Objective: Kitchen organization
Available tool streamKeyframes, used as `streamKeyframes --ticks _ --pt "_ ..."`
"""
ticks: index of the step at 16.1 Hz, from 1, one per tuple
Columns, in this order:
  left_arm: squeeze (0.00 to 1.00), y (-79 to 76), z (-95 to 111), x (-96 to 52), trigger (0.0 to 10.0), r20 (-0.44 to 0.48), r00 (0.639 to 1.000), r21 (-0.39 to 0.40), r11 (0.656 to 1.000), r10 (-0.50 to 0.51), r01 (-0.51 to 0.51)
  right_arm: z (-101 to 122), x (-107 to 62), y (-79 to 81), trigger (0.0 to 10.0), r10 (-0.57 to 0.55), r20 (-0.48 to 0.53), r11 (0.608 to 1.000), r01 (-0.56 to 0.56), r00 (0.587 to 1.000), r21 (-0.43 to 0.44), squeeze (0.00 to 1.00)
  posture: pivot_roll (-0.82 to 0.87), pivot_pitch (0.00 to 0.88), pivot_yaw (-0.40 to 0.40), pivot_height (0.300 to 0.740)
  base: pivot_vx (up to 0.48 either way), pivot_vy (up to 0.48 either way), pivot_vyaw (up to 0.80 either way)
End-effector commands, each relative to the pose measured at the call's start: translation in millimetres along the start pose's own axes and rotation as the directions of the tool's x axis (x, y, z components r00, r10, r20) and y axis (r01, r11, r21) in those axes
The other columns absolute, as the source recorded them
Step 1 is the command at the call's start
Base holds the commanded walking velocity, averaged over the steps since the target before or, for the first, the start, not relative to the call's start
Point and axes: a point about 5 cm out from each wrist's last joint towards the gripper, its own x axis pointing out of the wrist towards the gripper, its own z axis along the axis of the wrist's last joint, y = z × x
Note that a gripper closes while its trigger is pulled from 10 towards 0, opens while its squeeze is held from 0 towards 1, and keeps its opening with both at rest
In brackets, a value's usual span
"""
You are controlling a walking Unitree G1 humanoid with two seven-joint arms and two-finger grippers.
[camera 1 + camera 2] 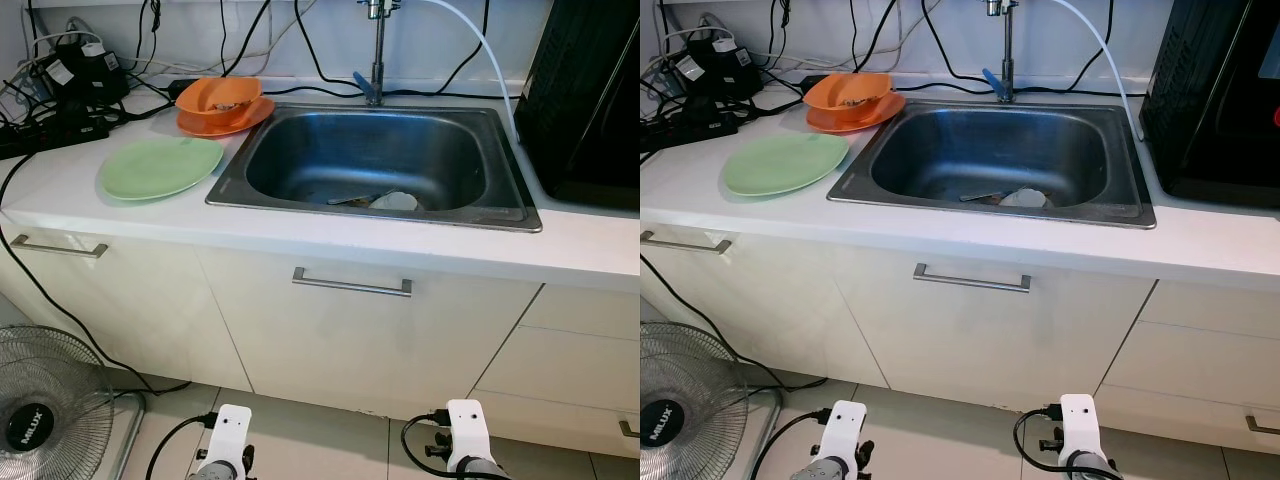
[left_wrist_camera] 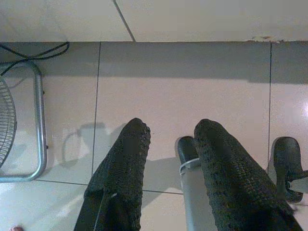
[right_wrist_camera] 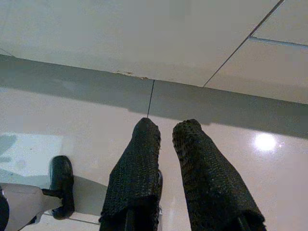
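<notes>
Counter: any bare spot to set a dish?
Free: front strip of the counter before the sink, and right of it up to the black appliance. Crowded: left side, with green plate, orange dishes, cables.

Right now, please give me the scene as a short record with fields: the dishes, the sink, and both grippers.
counter: white counter with a steel sink
left of sink: green plate; orange bowl on an orange plate
in sink: pale dish and a utensil
left gripper: hangs low over floor tiles, open, holds nothing
right gripper: hangs low over floor tiles, open, holds nothing
floor: fan
</notes>
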Motion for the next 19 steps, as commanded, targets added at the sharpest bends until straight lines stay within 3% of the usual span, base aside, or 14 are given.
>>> streamKeyframes --ticks 1,19 --pt "0.00 4.4 -0.8 0.0 10.0 -0.010 1.000 0.012 1.000 0.005 -0.005 -1.5 0.0 1.7 10.0 0.002 -0.010 1.000 -0.002 1.000 -0.013 0.00 0.00 0.000 0.089 0.740 0.000 0.000 0.00" --pt "0.00 6.4 -3.2 -0.6 10.0 -0.014 1.000 0.026 1.000 0.008 -0.007 0.9 0.9 5.4 10.0 0.017 -0.010 0.999 -0.017 1.000 -0.041 0.00 0.02 0.000 0.076 0.740 0.000 0.000 0.00"
